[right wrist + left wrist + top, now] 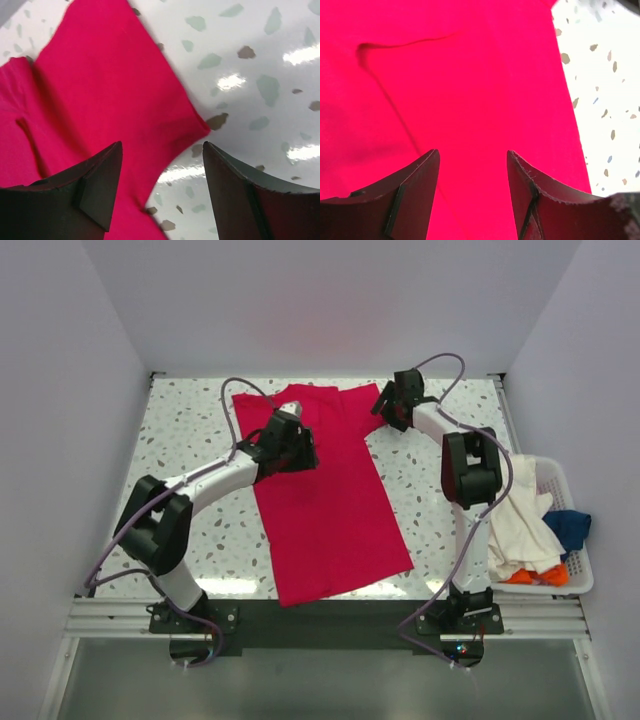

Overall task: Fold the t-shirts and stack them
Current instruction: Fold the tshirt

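1. A bright crimson-red t-shirt [330,510] lies spread flat on a white speckled bench [190,430]. Its collar is towards the far wall and its hem is near the arm bases.
2. The shirt sits slightly askew, with the hem end slanting towards the right.
3. The left arm [200,485] reaches in from the near left. Its wrist is over the shirt's upper left part, close to the shoulder.
4. The left fingers [415,185] stand apart with nothing between them. Below them, the left wrist view shows mostly red cloth with a thin crease [400,45] running across it. A strip of bench shows at the right edge.
5. The right arm [470,465] bends in from the near right. Its wrist is at the shirt's right sleeve [358,405].
6. The right fingers [100,185] are also parted and hold nothing. In the right wrist view, the sleeve's corner lies on the bench below the gap between them.
7. A white slatted basket [575,575] stands at the right edge of the bench, beside the right arm.
8. A cream-white t-shirt [520,525] is bundled in the basket. A dark blue one [570,528] and an orange one [545,577] lie in it as well.
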Action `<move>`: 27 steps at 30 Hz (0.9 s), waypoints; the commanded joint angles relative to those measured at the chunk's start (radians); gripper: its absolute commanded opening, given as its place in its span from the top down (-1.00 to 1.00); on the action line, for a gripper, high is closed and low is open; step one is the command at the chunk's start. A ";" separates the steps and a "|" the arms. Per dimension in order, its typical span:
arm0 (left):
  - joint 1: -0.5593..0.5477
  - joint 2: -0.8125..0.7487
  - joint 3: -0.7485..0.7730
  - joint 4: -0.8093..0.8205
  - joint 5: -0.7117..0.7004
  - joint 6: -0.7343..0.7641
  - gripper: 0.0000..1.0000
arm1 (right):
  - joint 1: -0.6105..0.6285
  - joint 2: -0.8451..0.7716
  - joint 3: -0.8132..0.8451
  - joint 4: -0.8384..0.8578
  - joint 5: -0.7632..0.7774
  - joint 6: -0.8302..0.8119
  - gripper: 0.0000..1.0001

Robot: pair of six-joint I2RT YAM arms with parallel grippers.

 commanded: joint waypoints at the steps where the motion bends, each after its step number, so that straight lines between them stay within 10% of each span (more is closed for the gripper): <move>1: -0.026 0.026 0.034 0.061 0.099 0.069 -0.22 | 0.009 0.043 0.071 0.030 -0.015 -0.006 -0.38; 9: -0.053 0.026 -0.039 0.078 0.037 0.045 -0.22 | 0.009 0.069 0.099 0.001 0.008 0.006 -0.32; 27: 0.304 0.541 0.677 -0.198 -0.362 0.244 -0.25 | 0.499 -0.680 -0.686 -0.154 0.137 0.015 -0.57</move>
